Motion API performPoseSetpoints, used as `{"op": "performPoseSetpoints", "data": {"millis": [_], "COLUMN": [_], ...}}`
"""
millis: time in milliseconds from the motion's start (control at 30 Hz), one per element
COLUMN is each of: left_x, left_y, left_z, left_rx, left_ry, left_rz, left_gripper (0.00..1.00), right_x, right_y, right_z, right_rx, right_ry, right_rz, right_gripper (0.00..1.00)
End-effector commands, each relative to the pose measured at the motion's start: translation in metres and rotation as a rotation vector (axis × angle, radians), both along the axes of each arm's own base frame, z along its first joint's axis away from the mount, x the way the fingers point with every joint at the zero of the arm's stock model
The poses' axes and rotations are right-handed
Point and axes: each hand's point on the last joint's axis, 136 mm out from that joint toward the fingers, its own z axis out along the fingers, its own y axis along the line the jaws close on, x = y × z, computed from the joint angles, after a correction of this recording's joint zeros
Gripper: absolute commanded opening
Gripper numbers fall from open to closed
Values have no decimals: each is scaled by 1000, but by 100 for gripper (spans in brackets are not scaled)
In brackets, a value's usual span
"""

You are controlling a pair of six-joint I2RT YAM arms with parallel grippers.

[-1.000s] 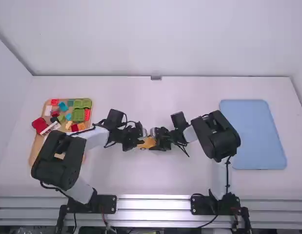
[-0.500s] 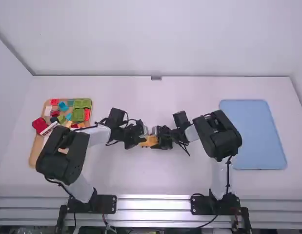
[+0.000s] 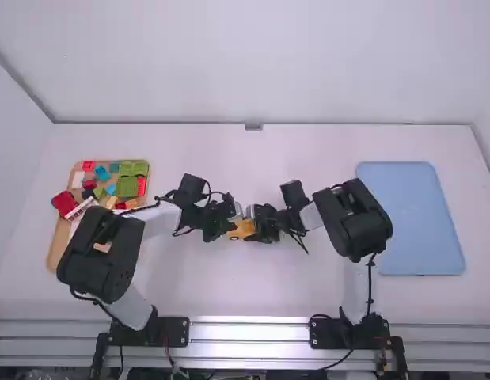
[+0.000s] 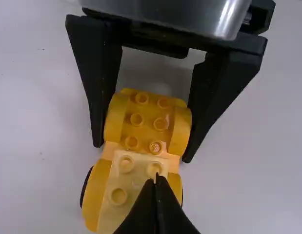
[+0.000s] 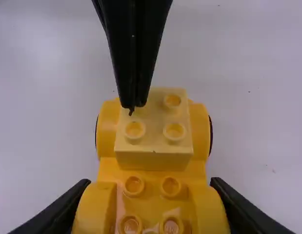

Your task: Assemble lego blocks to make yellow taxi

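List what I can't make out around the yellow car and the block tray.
- Pale block's fourth stud: mostly hidden by the left gripper, right wrist view.
- Whether that gripper presses the block: contact unclear, both wrist views.
- The end of the car held by the right gripper: cut off by the bottom edge, right wrist view.
- Part of the tray: behind the left arm, high view.
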Motion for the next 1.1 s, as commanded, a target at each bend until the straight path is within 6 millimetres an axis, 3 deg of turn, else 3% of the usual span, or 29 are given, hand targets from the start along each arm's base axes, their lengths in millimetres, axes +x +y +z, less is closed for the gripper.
{"op": "performPoseSetpoints", "data": {"millis": [0,67,100,133,167,367,400,467,633,833,1000,1067], "left_x": [8,26,37,39,47,73,74,78,70,46,28,23], "left_y": [7,6,8,9,12,47,51,78,134,169,211,217], "left_z": [4,31,49,53,68,129,131,149,175,182,178,176], "left_rx": [58,19,2,0,-3,16,17,24,23,89,76,86], "left_ry": [-28,-63,-84,-91,-118,-235,-236,-245,-261,-274,-243,-240], "left_rz": [51,124,181,192,236,555,582,795,1197,1399,1725,1776], "left_gripper": [2,2,18,38,99,99,99,99,99,99,99,99], "right_x": [-8,-7,-5,-4,0,16,17,22,30,32,35,34], "right_y": [6,6,6,6,6,4,4,1,-13,-33,-22,-16], "right_z": [-1,-1,0,0,2,14,15,26,60,110,178,193], "right_rx": [10,11,14,16,22,73,79,105,82,-30,61,89], "right_ry": [12,10,7,7,15,21,20,48,64,-61,-126,-142], "right_rz": [31,31,25,22,2,-49,-47,-61,-121,-194,-240,-245], "right_gripper": [64,68,72,72,75,90,91,98,98,98,98,98]}}
